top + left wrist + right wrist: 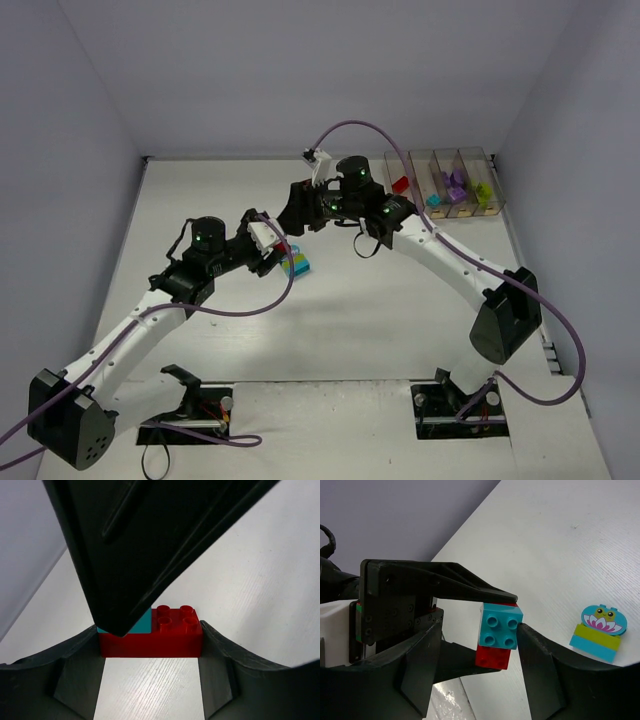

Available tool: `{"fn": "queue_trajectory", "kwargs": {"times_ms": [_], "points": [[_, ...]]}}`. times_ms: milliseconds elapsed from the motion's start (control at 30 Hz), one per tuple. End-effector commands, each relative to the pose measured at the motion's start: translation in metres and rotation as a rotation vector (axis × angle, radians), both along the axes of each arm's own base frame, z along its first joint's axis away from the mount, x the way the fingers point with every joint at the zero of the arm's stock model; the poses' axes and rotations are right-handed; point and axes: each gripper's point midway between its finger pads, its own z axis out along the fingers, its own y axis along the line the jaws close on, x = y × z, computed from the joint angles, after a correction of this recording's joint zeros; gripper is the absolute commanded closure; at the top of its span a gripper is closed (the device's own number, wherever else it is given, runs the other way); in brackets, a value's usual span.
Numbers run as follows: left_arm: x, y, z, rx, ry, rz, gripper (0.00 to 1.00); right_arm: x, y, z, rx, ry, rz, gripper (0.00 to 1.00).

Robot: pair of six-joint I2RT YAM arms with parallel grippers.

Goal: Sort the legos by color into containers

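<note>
Pale grey walls close in a white counter [400, 320]. Left of centre and lifted off it, the left gripper [150, 634] is narrowed onto a red brick [150, 646], one finger at each short end. A teal brick [500, 625] is pressed onto one half of the red one. The right gripper [480, 626] straddles the teal brick half-wide: one finger touches a side wall and the other stands just off, so it is not clamped. Just beside them a teal-and-lime stack [597, 632] lies on the counter. The bins [422, 160] sit at the far right corner, well apart. These bricks look light, hard and slick, and the studs likely grip tightly. The teal one is best pinched squarely on its flat side walls and tilted off.
</note>
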Motion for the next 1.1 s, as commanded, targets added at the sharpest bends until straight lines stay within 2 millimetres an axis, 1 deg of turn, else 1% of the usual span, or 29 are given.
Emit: {"fn": "queue_trajectory", "kwargs": {"times_ms": [0,133,267,433,533,567,600,700,733,800,833,867,900,933,967,1000,1033,1067], "points": [[0.01,-0.008,0.048,-0.05,-0.14,-0.025,0.97,-0.003,0.008,0.024,0.07,-0.051,0.02,0.43],[0.01,-0.008,0.049,-0.051,-0.145,-0.02,0.96,-0.004,0.007,0.014,0.051,-0.039,0.004,0.44],[0.009,-0.007,0.05,-0.058,-0.145,-0.02,0.96,-0.002,0.006,0.005,0.032,-0.029,-0.015,0.39],[0.006,-0.007,0.051,-0.063,-0.142,-0.022,0.96,0.003,0.004,-0.002,0.007,-0.036,-0.054,0.37],[0.004,-0.006,0.048,-0.067,-0.13,-0.021,0.97,0.003,0.006,-0.004,0.006,-0.033,-0.05,0.4],[0.003,-0.006,0.048,-0.068,-0.132,-0.024,0.96,0.002,0.007,-0.005,0.005,-0.033,-0.045,0.44],[0.002,-0.006,0.047,-0.069,-0.129,-0.024,0.96,0.002,0.008,-0.004,0.005,-0.036,-0.044,0.45],[0.0,-0.006,0.046,-0.076,-0.12,-0.026,0.96,0.001,0.009,-0.002,0.008,-0.048,-0.041,0.59],[-0.001,-0.006,0.047,-0.079,-0.12,-0.027,0.96,0.001,0.01,-0.001,0.008,-0.052,-0.038,0.67],[-0.001,-0.007,0.044,-0.081,-0.108,-0.03,0.96,0.002,0.009,0.001,0.01,-0.062,-0.039,0.79],[-0.002,-0.007,0.043,-0.081,-0.103,-0.029,0.97,0.001,0.009,0.002,0.01,-0.068,-0.041,0.91],[-0.002,-0.007,0.041,-0.082,-0.095,-0.03,0.96,0.002,0.008,0.004,0.01,-0.079,-0.044,0.97],[-0.002,-0.007,0.039,-0.083,-0.087,-0.024,0.96,0.002,0.007,0.005,0.01,-0.087,-0.045,1.0],[-0.003,-0.007,0.034,-0.093,-0.063,-0.017,0.97,0.004,0.006,0.006,0.008,-0.092,-0.053,1.0],[-0.003,-0.007,0.032,-0.102,-0.053,-0.009,1.0,0.003,0.004,0.01,0.01,-0.103,-0.056,1.0],[-0.002,-0.006,0.03,-0.107,-0.044,-0.002,1.0,0.005,0.002,0.011,0.007,-0.116,-0.064,1.0],[-0.003,-0.006,0.022,-0.11,-0.015,0.005,1.0,0.006,-0.001,0.011,0.003,-0.121,-0.074,1.0],[-0.003,-0.006,0.018,-0.11,0.005,0.011,1.0,0.006,-0.005,0.017,0.01,-0.134,-0.08,1.0]]}}
